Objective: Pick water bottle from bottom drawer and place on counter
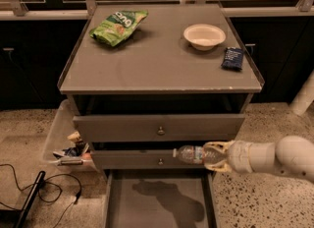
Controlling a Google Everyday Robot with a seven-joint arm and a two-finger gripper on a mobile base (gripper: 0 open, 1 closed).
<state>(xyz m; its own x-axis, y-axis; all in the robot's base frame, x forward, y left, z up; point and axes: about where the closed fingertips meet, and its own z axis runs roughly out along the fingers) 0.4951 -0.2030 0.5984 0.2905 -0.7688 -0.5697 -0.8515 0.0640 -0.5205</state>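
- The gripper (pixel 214 156) hangs below the counter's (pixel 162 70) front-right corner, its jaws pinching the base end of the water bottle (pixel 190 154).
- The bottle lies level with its cap pointing left, above the open bottom drawer (pixel 157 200) and seemingly clear of its floor.
- The counter's front edge sits above and behind the bottle, so it must rise first.

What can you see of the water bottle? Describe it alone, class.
The water bottle is small, clear plastic with a white cap. It lies horizontal in mid-air, cap pointing to the view's left, base end clamped in the gripper reaching in from the right. It hangs above the open bottom drawer, in front of the lower knobbed drawer, apparently touching only the gripper.
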